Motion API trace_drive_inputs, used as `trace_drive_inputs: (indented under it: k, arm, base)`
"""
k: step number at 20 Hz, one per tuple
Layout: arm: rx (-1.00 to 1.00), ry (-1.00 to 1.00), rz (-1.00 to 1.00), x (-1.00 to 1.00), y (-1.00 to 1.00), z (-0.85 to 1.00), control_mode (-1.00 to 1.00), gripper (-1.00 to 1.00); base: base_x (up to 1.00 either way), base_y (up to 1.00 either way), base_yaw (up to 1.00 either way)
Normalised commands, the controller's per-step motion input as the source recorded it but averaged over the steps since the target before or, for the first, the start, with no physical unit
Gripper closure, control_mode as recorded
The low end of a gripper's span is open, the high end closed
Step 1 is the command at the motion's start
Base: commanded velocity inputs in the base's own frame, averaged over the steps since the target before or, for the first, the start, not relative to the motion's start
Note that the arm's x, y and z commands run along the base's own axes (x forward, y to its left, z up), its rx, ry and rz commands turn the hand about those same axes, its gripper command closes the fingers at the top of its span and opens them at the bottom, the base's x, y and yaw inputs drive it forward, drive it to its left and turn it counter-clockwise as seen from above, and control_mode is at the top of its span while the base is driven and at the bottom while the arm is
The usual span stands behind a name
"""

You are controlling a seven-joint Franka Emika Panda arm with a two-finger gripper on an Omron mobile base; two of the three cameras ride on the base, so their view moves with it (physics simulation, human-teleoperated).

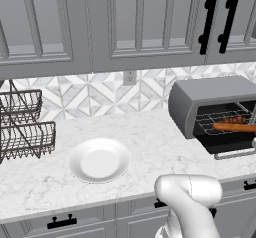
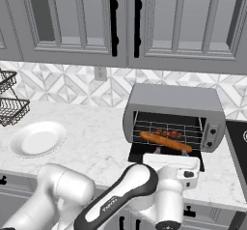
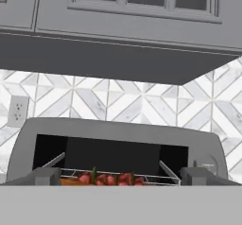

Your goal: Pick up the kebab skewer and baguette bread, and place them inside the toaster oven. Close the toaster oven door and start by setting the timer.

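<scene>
The toaster oven (image 2: 173,98) stands at the counter's right end, and its door (image 2: 138,152) is folded down open. On the wire rack inside lies the orange-brown baguette bread (image 2: 164,141), with the red kebab skewer (image 2: 169,133) just behind it. Both also lie on the rack in the left base view, the baguette (image 1: 234,127) in front of the skewer (image 1: 235,119). My gripper (image 3: 122,177) hovers level with the oven mouth, just outside it. It is open wide and holds nothing. In the hand view the skewer (image 3: 106,177) peeks over the bottom edge.
A white plate (image 1: 99,161) sits on the marble counter to the oven's left. A wire basket rack (image 1: 22,127) stands at the far left. Knobs (image 2: 211,132) line the oven's right panel. Upper cabinets hang overhead, and a dark stovetop (image 2: 239,147) borders the oven's right.
</scene>
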Motion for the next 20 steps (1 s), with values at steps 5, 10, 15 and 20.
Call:
trace_drive_inputs:
  k: [5,10,15,20]
  arm:
    - [0.0,0.05,0.0,-0.49,0.0,0.14,-1.0,-1.0]
    - [0.0,0.14,0.07,0.0,0.0,-0.04,-1.0,-1.0]
    - [0.0,0.14,0.06,0.0,0.01,0.0,-1.0,-1.0]
    - [0.0,0.23,0.0,-0.27,0.0,-0.01,-1.0,-1.0]
  base:
    - [0.0,0.0,0.0]
    - [0.0,0.0,0.0]
    - [0.0,0.0,0.0]
    - [0.0,0.0,0.0]
